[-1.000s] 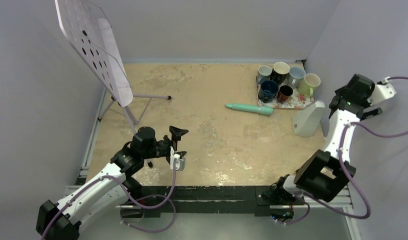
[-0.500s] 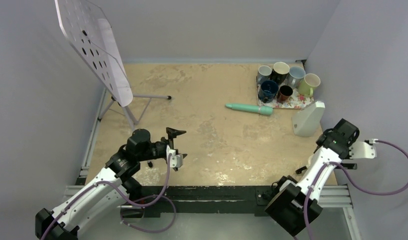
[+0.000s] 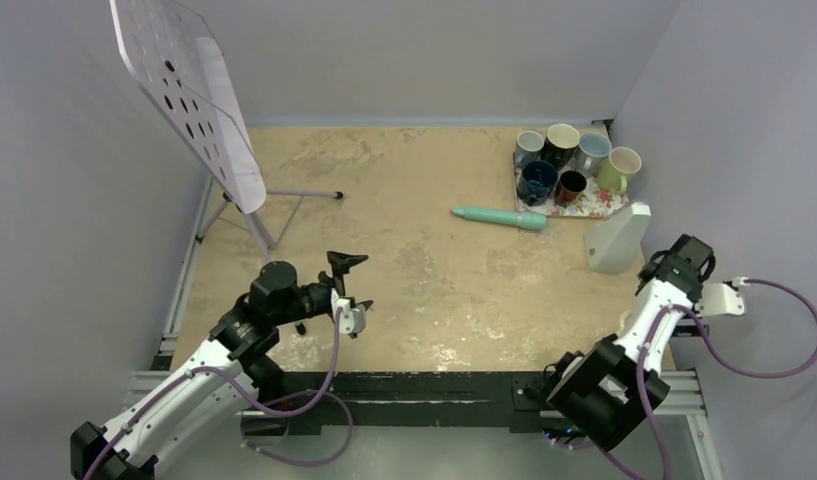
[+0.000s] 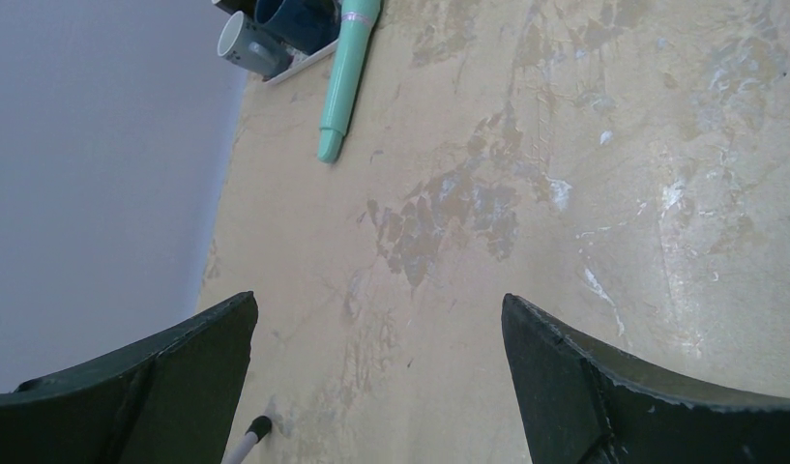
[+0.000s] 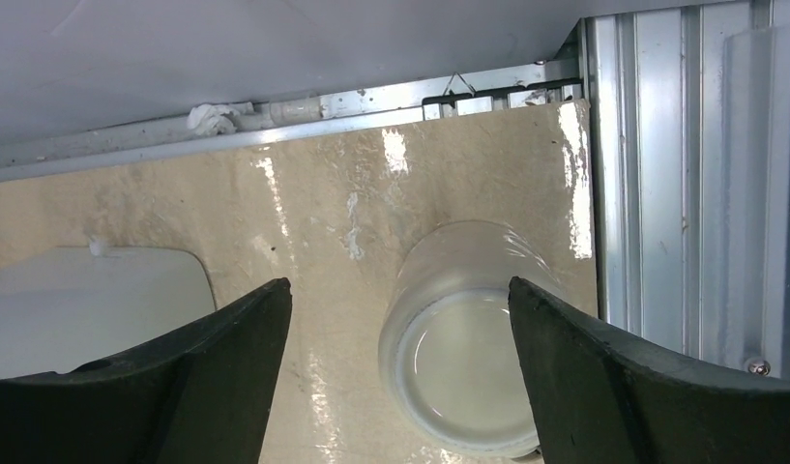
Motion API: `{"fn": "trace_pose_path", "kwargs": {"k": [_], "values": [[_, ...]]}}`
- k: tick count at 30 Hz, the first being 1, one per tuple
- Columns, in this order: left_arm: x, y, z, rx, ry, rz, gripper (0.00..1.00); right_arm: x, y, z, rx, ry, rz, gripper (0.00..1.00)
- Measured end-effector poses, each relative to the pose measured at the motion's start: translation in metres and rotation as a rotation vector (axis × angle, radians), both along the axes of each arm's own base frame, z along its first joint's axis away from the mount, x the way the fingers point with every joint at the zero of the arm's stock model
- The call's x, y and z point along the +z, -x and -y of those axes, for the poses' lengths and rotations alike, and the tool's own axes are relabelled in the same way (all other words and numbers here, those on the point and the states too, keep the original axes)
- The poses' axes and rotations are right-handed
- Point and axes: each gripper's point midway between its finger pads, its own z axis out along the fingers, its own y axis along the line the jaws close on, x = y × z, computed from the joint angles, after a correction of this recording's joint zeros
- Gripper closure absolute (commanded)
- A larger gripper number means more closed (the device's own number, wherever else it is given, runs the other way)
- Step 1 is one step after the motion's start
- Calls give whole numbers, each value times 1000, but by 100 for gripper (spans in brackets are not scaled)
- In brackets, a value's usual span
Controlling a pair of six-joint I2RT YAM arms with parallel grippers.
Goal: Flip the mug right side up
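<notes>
A white mug stands on the table near the right edge, a flat round face with a raised ring turned up toward the right wrist camera. My right gripper is open and hovers over it, with the mug under the right-hand finger's side and nothing held. In the top view the right gripper is low by the table's right edge and hides the mug. My left gripper is open and empty over the near left of the table, far from the mug; it also shows in the left wrist view.
A floral tray with several upright mugs sits at the back right. A teal pen-shaped object lies beside it. A white wedge-shaped object stands left of my right gripper. A perforated board on a stand is at the back left. A metal rail edges the table.
My right arm has swung down from high near the back right corner to low over the table's right edge. My left gripper has drifted slightly left and stays open.
</notes>
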Motion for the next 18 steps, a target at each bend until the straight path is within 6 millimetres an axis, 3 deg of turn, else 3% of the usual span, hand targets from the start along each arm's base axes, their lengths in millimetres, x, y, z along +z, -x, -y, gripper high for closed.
{"fn": "trace_pose_path", "kwargs": {"k": [6, 12, 18], "values": [[-10, -8, -4, 33, -21, 33, 0, 1, -7, -13, 65, -46, 17, 18], [-15, -13, -4, 42, -33, 53, 0, -2, -37, -66, 238, -156, 63, 19], [-12, -18, -4, 56, -23, 84, 0, 1, -52, -111, 365, -241, 102, 21]]}}
